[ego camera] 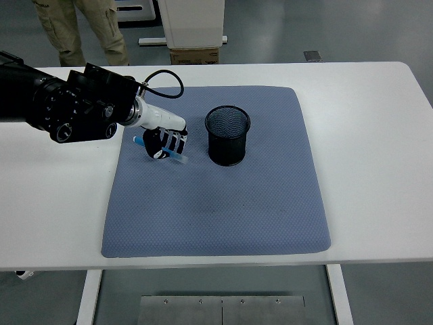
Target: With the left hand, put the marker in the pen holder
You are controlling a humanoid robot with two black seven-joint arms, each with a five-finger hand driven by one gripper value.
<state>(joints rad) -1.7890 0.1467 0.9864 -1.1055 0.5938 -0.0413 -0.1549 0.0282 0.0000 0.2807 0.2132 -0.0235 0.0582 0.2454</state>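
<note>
So the left hand [162,143] has its fingers wrapped around a blue marker [160,152], which sticks out both sides of the fist, tilted with one end toward the pad. The hand sits over the grey-blue mat [216,203], and the black mesh pen holder [227,135] stands upright just to the hand's right, not touching it. Behind the hand, a person's legs [81,30] show past the white table [379,135].
</note>
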